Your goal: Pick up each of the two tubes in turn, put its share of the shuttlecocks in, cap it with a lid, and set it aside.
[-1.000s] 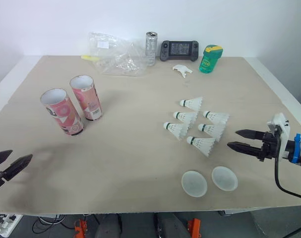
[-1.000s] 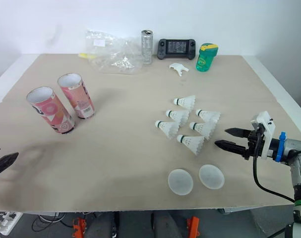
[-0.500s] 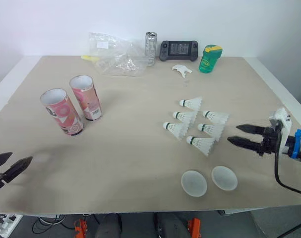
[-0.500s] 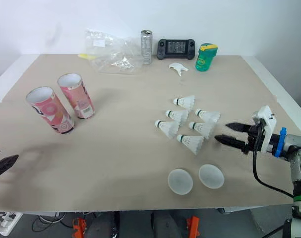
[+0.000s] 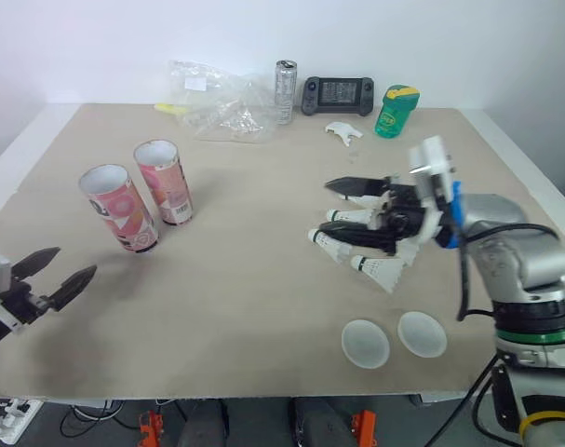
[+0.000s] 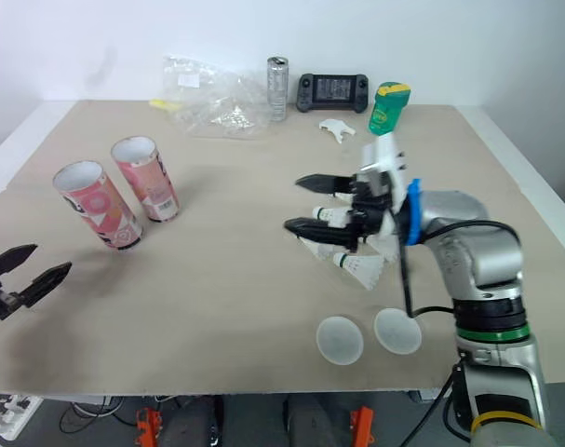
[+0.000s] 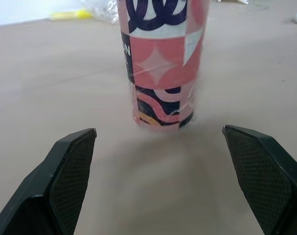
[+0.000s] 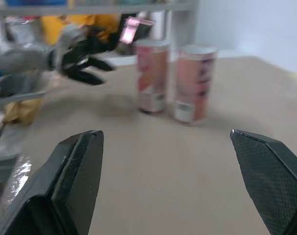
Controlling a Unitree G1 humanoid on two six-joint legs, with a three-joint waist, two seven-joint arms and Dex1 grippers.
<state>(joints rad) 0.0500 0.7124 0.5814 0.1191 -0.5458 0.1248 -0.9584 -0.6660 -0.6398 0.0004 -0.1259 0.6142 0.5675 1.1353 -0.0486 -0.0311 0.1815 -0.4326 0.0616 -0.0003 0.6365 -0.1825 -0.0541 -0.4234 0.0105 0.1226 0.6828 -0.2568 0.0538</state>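
Two tubes stand upright and uncapped on the table (image 5: pixel 263 298), well to the left of the shuttlecocks (image 5: pixel 383 271): the front tube (image 5: pixel 119 207) and, just beside it and further from the robot, the back tube (image 5: pixel 164 181). Neither is lifted. The shuttlecocks lie loose in a group on the table; how many are there cannot be told, as part of the group is covered. Two lids (image 5: pixel 365 344) lie flat just on the robot's side of the shuttlecocks, side by side and apart from them. The right gripper (image 5: pixel 336 210) hovers over the shuttlecocks, fingers spread wide and holding nothing; whether a finger touches one cannot be told. The left gripper (image 5: pixel 74 264) is far to the left of the shuttlecocks, low over the table, fingers likewise spread and empty. In the left wrist view the tube stands ahead, centred between the two fingers and clear of both. Judgement: the first step, picking up the first tube, is in hand, and nothing is filled or capped yet. The next move calls for the left gripper to advance until the tube wall sits between its fingers, then close gently without tipping the tube or knocking its neighbour. The right gripper needs to settle on one shuttlecock.
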